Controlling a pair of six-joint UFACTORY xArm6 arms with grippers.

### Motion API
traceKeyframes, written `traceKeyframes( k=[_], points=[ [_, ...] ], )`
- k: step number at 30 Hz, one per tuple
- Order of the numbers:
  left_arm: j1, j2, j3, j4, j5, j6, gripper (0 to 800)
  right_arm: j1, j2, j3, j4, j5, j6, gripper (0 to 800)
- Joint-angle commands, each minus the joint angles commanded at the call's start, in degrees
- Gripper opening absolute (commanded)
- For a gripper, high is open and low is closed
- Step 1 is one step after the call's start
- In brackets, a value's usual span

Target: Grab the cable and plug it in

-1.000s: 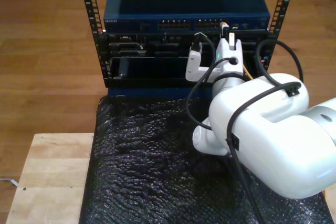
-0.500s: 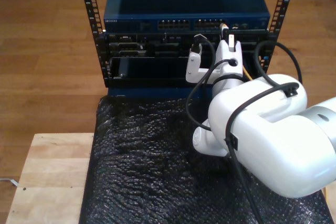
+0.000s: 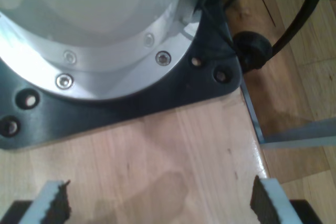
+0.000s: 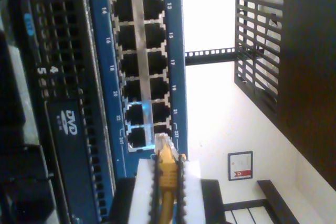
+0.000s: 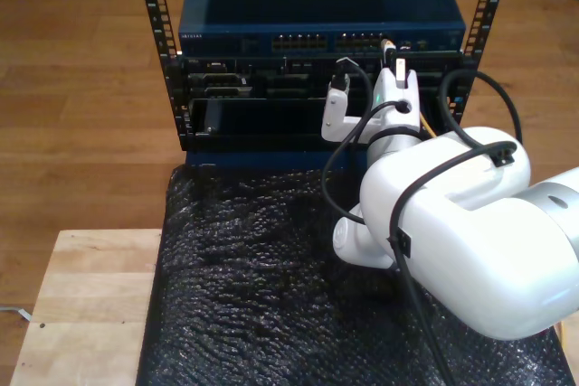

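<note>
**One short push left before the plug is home**

One step looks done and one remains. The cable (image 4: 167, 169) is already picked up: my second gripper (image 4: 167, 182) has its white pads (image 4: 143, 187) pressed against the yellow-orange jacket from both sides, and the clear plug (image 4: 164, 142) pokes out ahead of them. In the second wrist view the plug tip sits right at the edge of the port block (image 4: 142, 72) on the blue switch (image 4: 100, 77), near the sockets numbered in the low twenties. Whether it has entered a socket or only touches the frame I cannot tell; I judge it is not yet seated, so the final push remains.

In the exterior view the cable (image 5: 387, 45) meets the switch (image 5: 317, 15) towards that view's right, with my second gripper (image 5: 394, 74) reaching up at it.

My first gripper (image 3: 157, 203) is idle, its fingers (image 3: 55, 203) spread wide above a wooden tabletop (image 3: 173, 156), near a black base plate (image 3: 157, 95).

Around the switch stand a black rack (image 5: 149, 6) and darker units (image 5: 253, 97) below it; a black padded mat (image 5: 253, 287) covers the table. The robot's own black cable (image 5: 339, 146) loops near the wrist and could catch the rack.
</note>
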Motion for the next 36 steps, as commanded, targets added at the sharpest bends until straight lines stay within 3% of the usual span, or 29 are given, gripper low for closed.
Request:
traceKeyframes(
  k=[36],
  points=[
    [0.0,0.0,0.0,0.0,0.0,0.0,800,-1.0,1.8,-2.4,-0.1,0.1,0.0,0]
  ],
)
